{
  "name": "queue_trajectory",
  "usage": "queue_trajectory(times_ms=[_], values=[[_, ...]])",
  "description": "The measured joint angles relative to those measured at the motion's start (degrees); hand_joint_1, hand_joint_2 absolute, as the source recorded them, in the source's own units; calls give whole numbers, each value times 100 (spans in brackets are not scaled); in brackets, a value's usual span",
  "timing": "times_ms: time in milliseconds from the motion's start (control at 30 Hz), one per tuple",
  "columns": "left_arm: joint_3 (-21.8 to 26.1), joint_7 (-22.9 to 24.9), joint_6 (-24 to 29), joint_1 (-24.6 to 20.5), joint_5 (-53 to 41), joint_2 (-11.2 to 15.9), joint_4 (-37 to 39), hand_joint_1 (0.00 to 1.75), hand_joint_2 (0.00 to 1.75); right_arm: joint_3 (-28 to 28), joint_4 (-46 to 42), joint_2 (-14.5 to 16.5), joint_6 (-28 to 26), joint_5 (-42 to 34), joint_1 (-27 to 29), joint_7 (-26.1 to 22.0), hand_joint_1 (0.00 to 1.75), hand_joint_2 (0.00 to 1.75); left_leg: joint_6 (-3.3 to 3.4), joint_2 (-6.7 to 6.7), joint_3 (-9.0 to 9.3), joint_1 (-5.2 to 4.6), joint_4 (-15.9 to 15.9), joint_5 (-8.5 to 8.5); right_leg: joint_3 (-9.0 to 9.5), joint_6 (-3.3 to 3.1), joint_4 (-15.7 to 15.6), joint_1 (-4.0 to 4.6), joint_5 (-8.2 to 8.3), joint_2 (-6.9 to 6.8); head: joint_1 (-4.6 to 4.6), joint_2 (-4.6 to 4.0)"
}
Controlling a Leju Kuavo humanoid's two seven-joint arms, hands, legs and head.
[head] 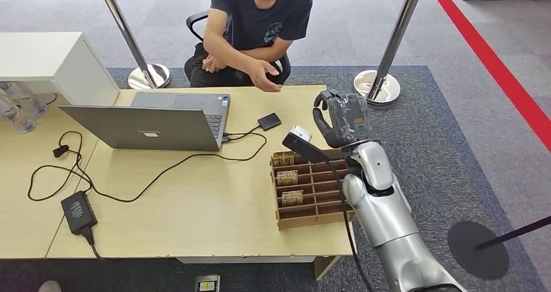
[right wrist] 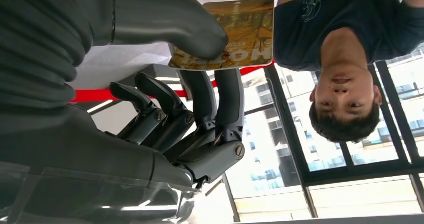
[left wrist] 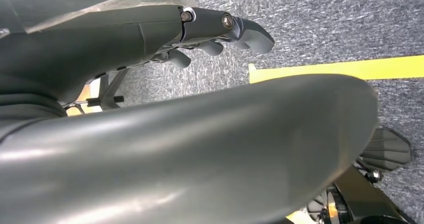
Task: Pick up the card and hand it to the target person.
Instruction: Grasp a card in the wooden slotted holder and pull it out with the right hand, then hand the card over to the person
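The card (right wrist: 235,34), a yellow-brown printed rectangle, was pinched in the right hand (right wrist: 190,84) between the thick thumb on its printed face and the dark fingers (right wrist: 220,99) behind it. Its long axis ran outward from the hand, and its free end pointed toward the seated person (head: 256,25). In the head view the right hand (head: 338,119) was raised above the far right corner of the surface (head: 195,201), the silver arm reaching up from below, with the wooden divided card box (head: 312,191) just beneath it holding a few more cards. The left hand (left wrist: 210,34) hung over grey carpet with its fingers loosely curled toward the palm; whether it was clenched or slack could not be told. Farther off, the person's open hand (head: 266,77) was stretched over the far edge of the surface, near a small black case (head: 269,121) and an open laptop (head: 153,123).
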Motion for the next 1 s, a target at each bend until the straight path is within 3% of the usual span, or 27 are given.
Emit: queue_trajectory(times_ms=[400,967,1000], values=[[2,0,16,11,39,-14,0,0,0,0,1333,263,-395,-46,-739,-11,175,175,0,-1,-1,0,0,2,-1,1,0,0,3,0,0,0],[4,-32,35,16,56,-14,0,0,0,2,2327,498,-548,4,-1219,-37,175,175,0,-1,-1,0,0,2,-1,1,0,0,3,0,1,0],[4,-31,39,16,60,-14,0,0,0,2,2363,509,-559,-8,-1235,-46,131,175,0,-1,-1,0,0,2,-1,1,0,0,3,0,1,0]])
